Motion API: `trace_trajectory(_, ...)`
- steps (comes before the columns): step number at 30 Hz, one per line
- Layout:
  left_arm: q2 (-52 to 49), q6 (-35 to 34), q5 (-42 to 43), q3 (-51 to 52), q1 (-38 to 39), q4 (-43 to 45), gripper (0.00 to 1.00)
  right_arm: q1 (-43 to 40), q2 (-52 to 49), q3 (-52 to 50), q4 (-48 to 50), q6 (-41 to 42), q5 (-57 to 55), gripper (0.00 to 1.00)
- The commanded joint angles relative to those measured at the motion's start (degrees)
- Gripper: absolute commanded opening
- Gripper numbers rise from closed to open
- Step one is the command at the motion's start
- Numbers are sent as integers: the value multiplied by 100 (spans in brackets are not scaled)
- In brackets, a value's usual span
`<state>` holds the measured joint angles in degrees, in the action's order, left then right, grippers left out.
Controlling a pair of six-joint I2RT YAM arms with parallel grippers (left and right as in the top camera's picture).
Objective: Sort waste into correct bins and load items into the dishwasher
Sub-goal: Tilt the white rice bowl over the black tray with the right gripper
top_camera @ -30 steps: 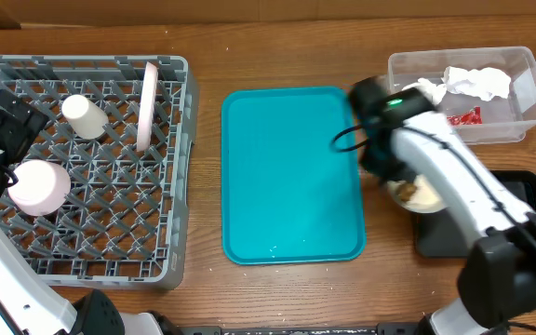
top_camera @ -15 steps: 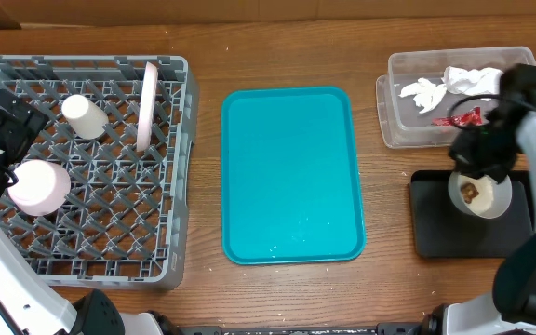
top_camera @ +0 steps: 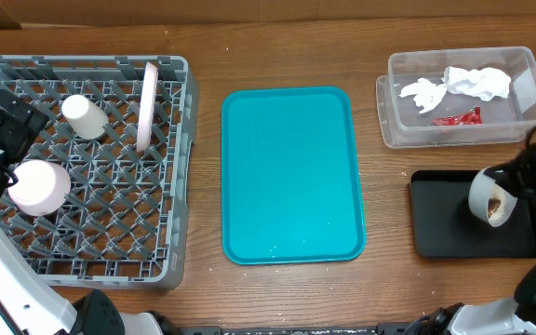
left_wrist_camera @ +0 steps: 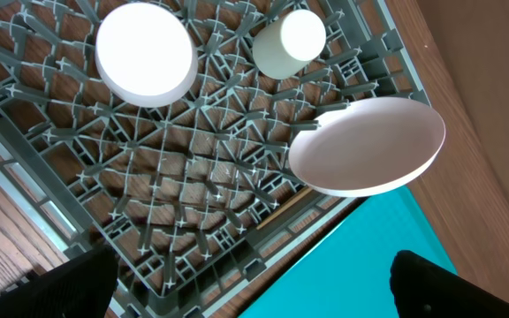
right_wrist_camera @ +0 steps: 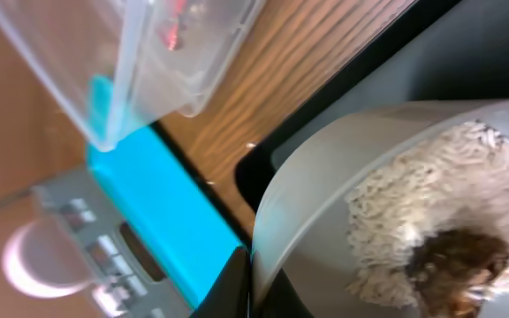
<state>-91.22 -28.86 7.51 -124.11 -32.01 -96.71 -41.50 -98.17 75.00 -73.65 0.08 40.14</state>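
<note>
On wooden tabletop [top_camera: 287, 37], teal tray [top_camera: 291, 177] central; right end effector [top_camera: 515, 186] clamped on grey-white bowl [top_camera: 488, 197], left end effector [left_wrist_camera: 254, 296] apart.

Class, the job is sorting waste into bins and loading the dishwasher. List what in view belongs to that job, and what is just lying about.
Belongs to the job: grey dish rack, white cup, pink plate, pink bowl, grey-white bowl with rice and brown lump, clear tub holding tissue and snack wrapper, black tray.

Just lying about: teal tray, between rack and bins.
</note>
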Motion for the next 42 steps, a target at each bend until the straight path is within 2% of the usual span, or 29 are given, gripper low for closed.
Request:
trace_trajectory(1, -28, -116, 42, -4, -22, -9, 100, -210, 83, -219, 142, -509, 1165, 4)
trace_trajectory(16, -28, -116, 42, -4, -22, -9, 100, -1266, -518, -1095, 636, -511, 2347, 4)
trace_trajectory(19, -28, -116, 39, -4, -22, -9, 100, -1296, -651, -1095, 586, -828, 2638, 4)
trace_trajectory(26, -28, -116, 42, -4, -22, -9, 100, -1298, -664, -1093, 496, -826, 2907, 4)
trace_trajectory(30, -28, -116, 42, -4, -22, -9, 100, -1311, -664, -1093, 398, -745, 3071, 4)
trace_trajectory(35, -28, -114, 42, -4, -22, -9, 100, -1453, -667, -1093, 866, -334, 3187, 4)
trace_trajectory(39, -28, -116, 42, -4, -22, -9, 100, -1604, -667, -1093, 291, -920, 3193, 4)
trace_trajectory(42, -28, -116, 42, -4, -22, -9, 100, -1757, -669, -1093, 656, -483, 3045, 4)
